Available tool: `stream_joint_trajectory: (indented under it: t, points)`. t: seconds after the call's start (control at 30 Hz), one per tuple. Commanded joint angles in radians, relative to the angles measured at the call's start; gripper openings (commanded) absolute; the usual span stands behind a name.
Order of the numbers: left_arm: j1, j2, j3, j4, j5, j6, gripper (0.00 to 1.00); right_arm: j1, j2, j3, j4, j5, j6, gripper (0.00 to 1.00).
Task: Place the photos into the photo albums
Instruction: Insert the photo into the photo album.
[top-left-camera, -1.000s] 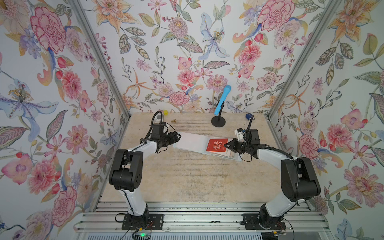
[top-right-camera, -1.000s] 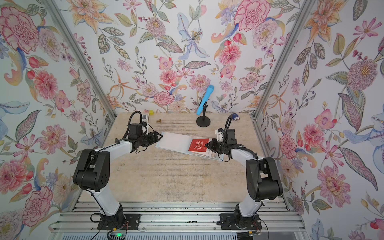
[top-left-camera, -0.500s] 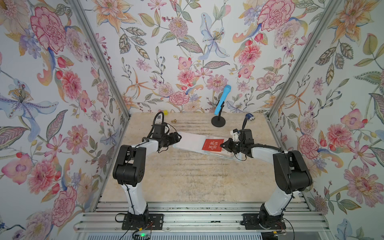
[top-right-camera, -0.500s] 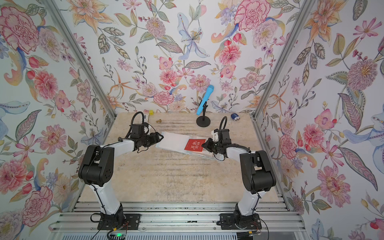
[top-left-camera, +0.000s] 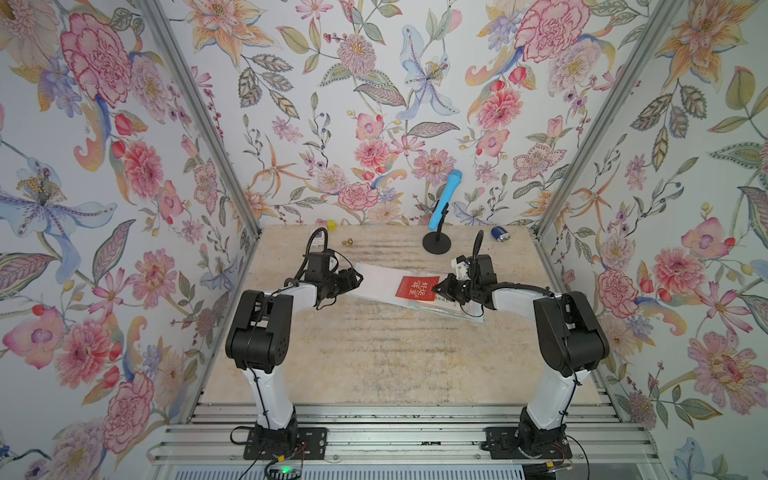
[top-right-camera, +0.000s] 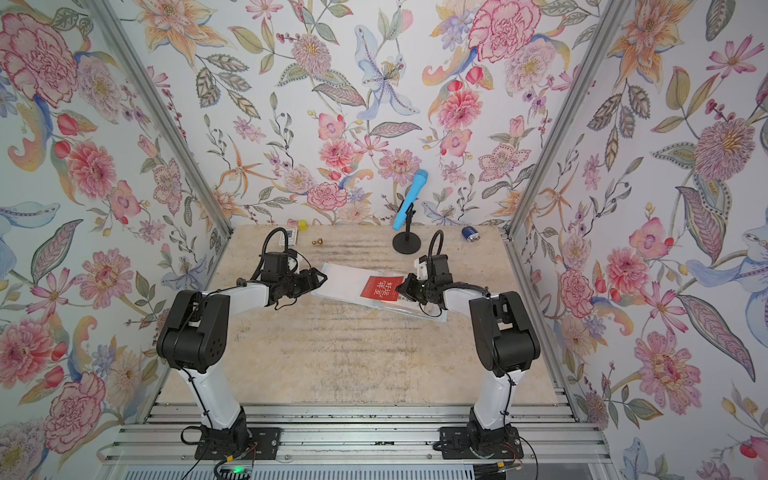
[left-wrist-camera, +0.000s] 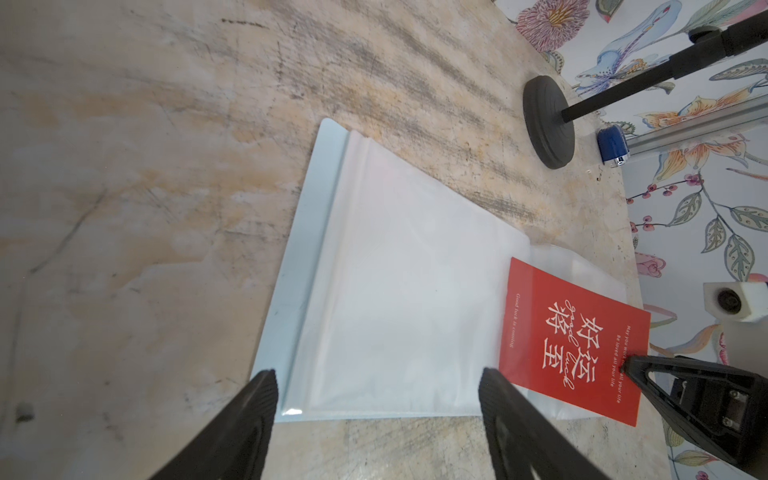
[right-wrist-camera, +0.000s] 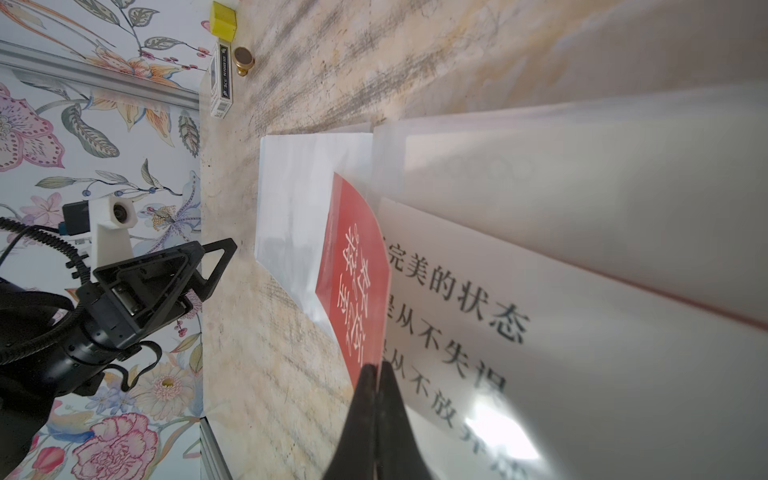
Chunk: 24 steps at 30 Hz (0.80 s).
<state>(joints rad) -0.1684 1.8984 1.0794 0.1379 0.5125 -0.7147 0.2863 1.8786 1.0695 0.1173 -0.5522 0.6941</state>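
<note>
The album (top-left-camera: 376, 279) lies open across the back half of the table (top-left-camera: 374, 357), slanting back left to front right. A card (top-left-camera: 417, 287) is held over its middle, a second card (right-wrist-camera: 478, 316) lies just right of that. The left gripper (top-left-camera: 354, 277) is at the album's left end; the right gripper (top-left-camera: 435, 287) grips the card's right edge. Behind the album is a microphone stand (top-left-camera: 437, 242), a battery (top-left-camera: 500, 233) to its right. A box (top-right-camera: 292, 236), cube (top-right-camera: 303, 225) and knob (top-right-camera: 318, 242) sit back left.
</note>
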Motion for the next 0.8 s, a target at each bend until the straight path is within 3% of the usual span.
stream_joint_trajectory:
  t: [0.0,0.77]
  points:
    - [0.007,-0.020,-0.029,0.028,0.004,-0.008,0.80,0.023,0.044,0.048,-0.001,0.023,0.010,0.04]
    - [-0.002,-0.143,-0.141,0.034,-0.002,-0.029,0.80,0.147,0.302,0.367,-0.116,0.099,-0.045,0.15]
